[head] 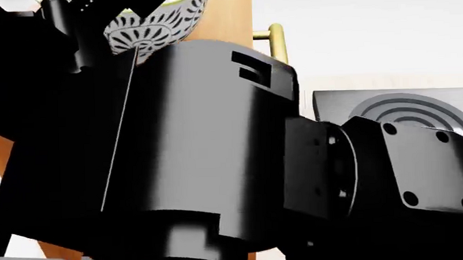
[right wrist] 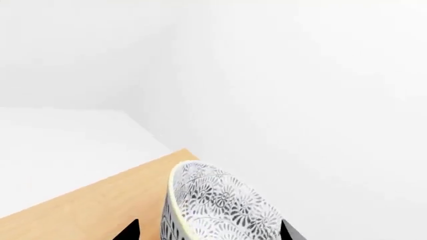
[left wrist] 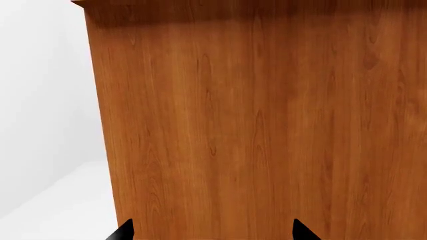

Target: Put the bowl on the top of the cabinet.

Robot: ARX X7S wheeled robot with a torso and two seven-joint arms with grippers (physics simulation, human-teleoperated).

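1. The bowl [right wrist: 220,205] could be falling off the cabinet [left wrist: 267,125] if the right claw [right wrist: 210,231] is letting go too soon. In the right wrist view the bowl is tipping over on its side, not sitting flat, so I am guessing it may roll or slide.
2. The bowl is sitting close to a corner of the light cabinet top [right wrist: 87,207], with white floor far below. A small push there could be sending it over the edge.
3. The big black arm [head: 179,166] is filling most of the head view, so the person steering is seeing very little.
4. The bowl is sitting right between the two dark tips of the right claw. I am thinking the claw is gripping its rim, but the pictures are not showing this clearly.
5. The left claw [left wrist: 213,232] is standing apart, holding nothing, and facing the cabinet's brown side.
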